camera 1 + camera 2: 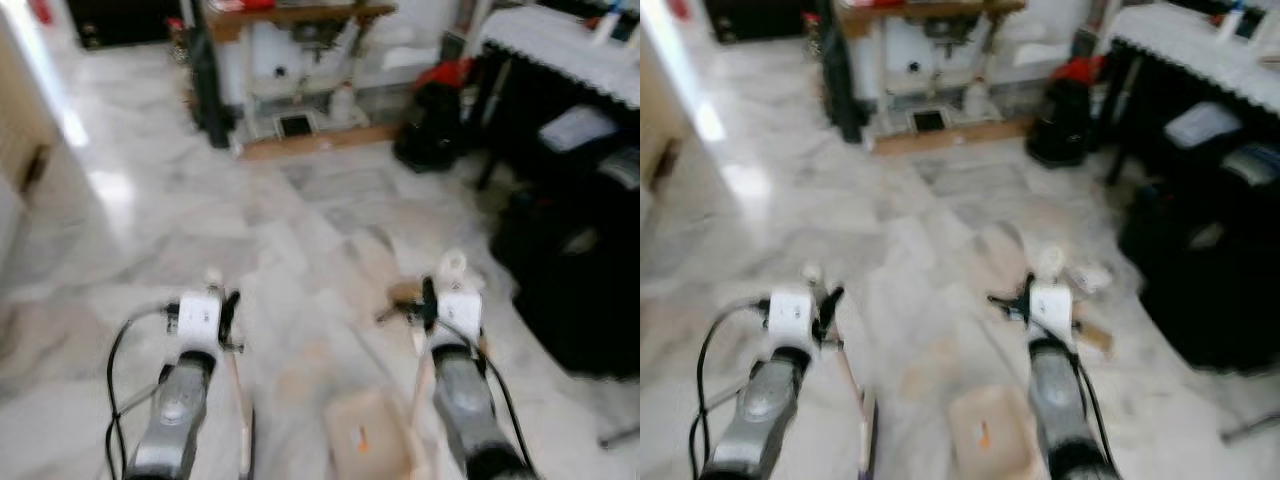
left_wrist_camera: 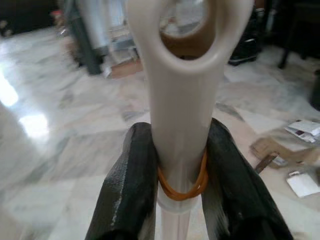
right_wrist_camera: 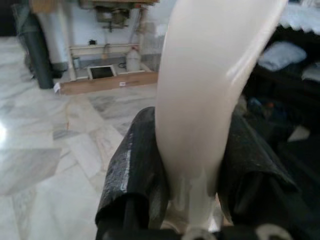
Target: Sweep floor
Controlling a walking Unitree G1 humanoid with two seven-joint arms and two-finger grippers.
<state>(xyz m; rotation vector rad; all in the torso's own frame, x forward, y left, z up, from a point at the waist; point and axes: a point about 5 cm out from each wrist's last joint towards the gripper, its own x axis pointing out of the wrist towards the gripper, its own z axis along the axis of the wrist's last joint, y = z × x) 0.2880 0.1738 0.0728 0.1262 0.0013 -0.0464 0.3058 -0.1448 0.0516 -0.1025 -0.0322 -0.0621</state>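
My left gripper (image 2: 180,145) is shut on a cream broom handle (image 2: 182,85) that has a hanging hole at its end and an orange rubber band (image 2: 182,187) around it. In the eye views this gripper (image 1: 215,300) is at lower left, and the thin stick (image 1: 238,400) runs down from it. My right gripper (image 3: 192,145) is shut on a wider cream dustpan handle (image 3: 210,75). The beige dustpan (image 1: 365,435) hangs low between the arms. Paper and cardboard scraps (image 2: 280,150) lie on the marble floor (image 1: 200,200) by the right gripper (image 1: 450,290).
Black furniture (image 1: 580,270) and a table with a white lace cloth (image 1: 560,40) line the right side. A black bag (image 1: 430,125), a wooden board (image 1: 310,142), a dark upright roll (image 1: 210,90) and a work table (image 1: 300,20) stand at the back. A wall (image 1: 20,130) is at left.
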